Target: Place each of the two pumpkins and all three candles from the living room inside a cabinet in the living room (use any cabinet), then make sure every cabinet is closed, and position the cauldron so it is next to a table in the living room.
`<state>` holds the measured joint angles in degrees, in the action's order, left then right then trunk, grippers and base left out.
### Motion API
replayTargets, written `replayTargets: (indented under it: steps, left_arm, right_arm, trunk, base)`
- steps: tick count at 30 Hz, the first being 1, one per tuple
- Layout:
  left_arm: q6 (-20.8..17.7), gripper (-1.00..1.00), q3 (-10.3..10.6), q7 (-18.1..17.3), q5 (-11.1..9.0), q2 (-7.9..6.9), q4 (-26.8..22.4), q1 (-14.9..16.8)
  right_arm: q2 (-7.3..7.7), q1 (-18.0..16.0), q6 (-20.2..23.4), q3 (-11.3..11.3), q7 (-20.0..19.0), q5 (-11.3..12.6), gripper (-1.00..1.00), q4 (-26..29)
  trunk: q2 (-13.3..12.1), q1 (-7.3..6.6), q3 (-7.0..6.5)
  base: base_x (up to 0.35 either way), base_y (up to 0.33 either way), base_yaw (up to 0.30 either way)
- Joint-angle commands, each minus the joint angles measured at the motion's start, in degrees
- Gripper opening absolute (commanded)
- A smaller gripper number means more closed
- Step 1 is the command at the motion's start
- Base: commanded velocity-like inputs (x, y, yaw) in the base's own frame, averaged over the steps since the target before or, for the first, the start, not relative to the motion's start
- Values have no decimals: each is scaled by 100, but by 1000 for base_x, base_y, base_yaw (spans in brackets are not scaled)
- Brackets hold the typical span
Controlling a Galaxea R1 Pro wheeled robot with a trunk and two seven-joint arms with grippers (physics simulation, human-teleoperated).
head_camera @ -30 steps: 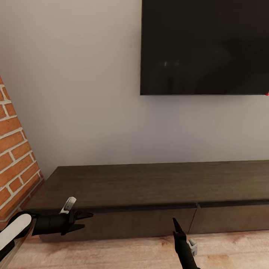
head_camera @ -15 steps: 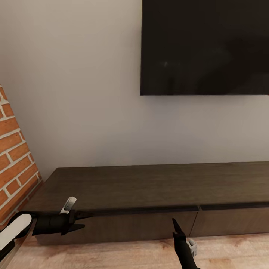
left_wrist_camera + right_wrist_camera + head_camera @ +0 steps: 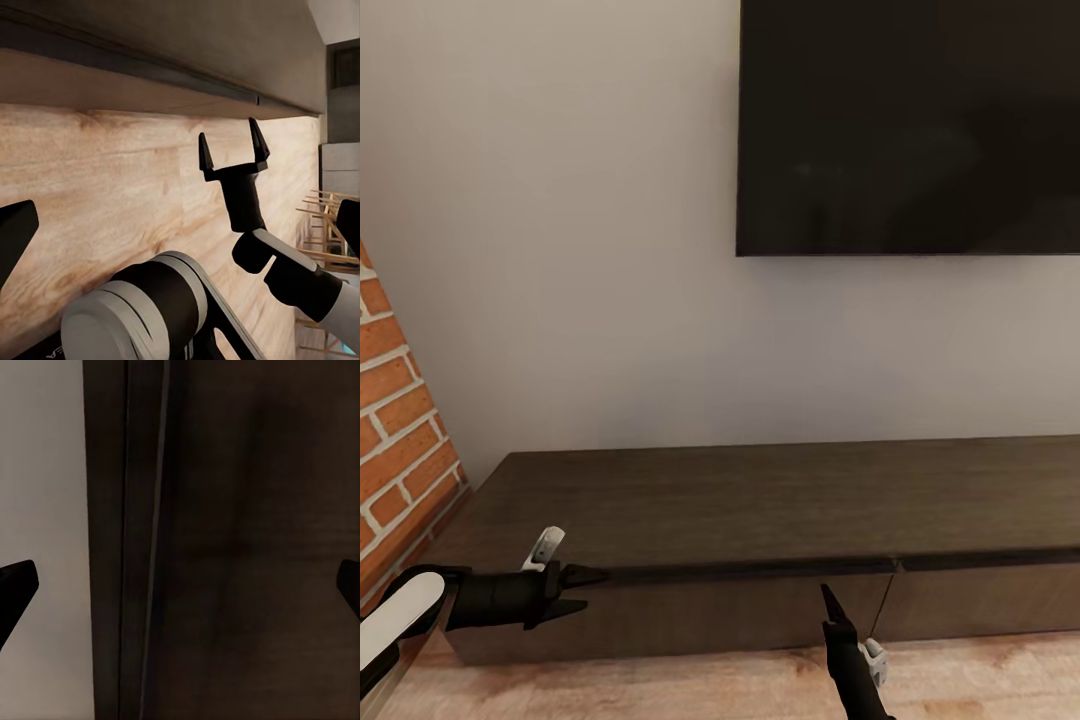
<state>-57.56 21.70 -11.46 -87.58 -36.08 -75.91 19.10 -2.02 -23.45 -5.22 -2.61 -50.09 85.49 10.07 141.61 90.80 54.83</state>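
Cabinet (image 3: 760, 500) sits right in front of you against the wall, drawers looking shut. Left gripper (image 3: 582, 590) and right gripper (image 3: 232, 146) are both spread and empty, so you're probably lining up to pull a drawer.

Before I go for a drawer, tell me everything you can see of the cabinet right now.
The cabinet is a long, low unit of dark brown wood grain standing on the wooden floor against the pale wall, below the black screen, its left end near the brick wall. Its flat top is bare. Two handle-less drawer fronts show, split by a vertical seam; both look shut. The left gripper and right gripper, both open, hang just before the fronts; contact is unclear.
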Motion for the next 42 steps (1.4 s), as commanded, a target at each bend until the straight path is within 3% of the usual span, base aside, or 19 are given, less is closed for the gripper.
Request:
replayTargets:
  steps: [1, 15, 17, 21, 24, 42]
  left_arm:
    - [-1, 100, 10, -59, 48, -5, 1, 6]
    - [-5, 100, 103, -89, 32, -14, -65, -85]
    - [-8, 100, 146, -258, 29, -92, -226, -186]
    - [-4, 100, 486, -945, 20, -333, -521, -325]
    - [-1, 100, 610, -1237, 21, -427, -570, -348]
    - [-1, 100, 651, -1324, 22, -453, -607, -354]
  right_arm:
    - [0, -5, -49, -29, -10, 10, 100, -5]
    - [-2, -6, -49, -29, -10, 4, 100, -5]
    - [-2, -5, -49, -29, -10, 3, 100, -5]
    - [-6, -5, -54, -29, -10, 3, 100, -5]
    - [-8, -7, -57, -29, -10, 3, 100, -5]
    - [-6, -2, -58, -29, -10, -6, 100, -5]
  trunk:
    - [2, -1, 6]
    - [2, -1, 6]
    - [2, -1, 6]
    - [2, -1, 6]
    - [2, -1, 6]
    - [2, -1, 6]
  base:
    - [45, 0, 0]
    - [14, 0, 0]
    - [0, 0, 0]
    - [0, 0, 0]
    - [0, 0, 0]
    - [64, 0, 0]
